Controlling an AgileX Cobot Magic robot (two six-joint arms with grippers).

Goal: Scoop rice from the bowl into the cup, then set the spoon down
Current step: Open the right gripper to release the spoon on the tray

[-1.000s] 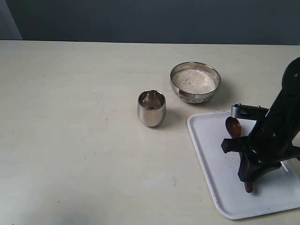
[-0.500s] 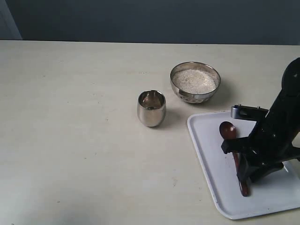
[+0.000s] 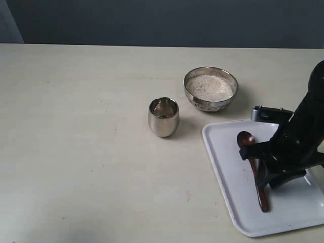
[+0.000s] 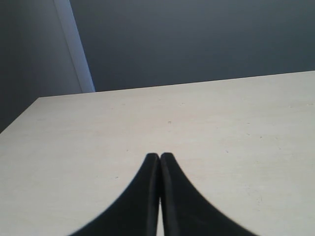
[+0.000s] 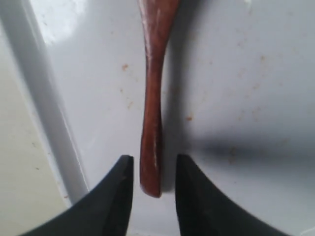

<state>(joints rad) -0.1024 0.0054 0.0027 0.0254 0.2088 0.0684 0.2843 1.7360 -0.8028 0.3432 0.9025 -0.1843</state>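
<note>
1. The spoon (image 3: pixel 246 138) lies flat on the white tray (image 3: pixel 225 169) at the lower right of the frame, with its head toward the bowl (image 3: pixel 210 106).
2. The right gripper (image 5: pixel 153 160) hangs over the end of the handle. Its jaws are a little apart with a thin gap on each side, and they hold nothing.
3. The left gripper (image 4: pixel 159 164) has its fingers pressed together, empty, above the bare table (image 4: pixel 221 123).
4. The bowl, right of centre, holds the rice (image 3: pixel 210 87).
5. The cup (image 3: pixel 163 118) stands upright at centre frame, near the bowl but apart from it.
</note>
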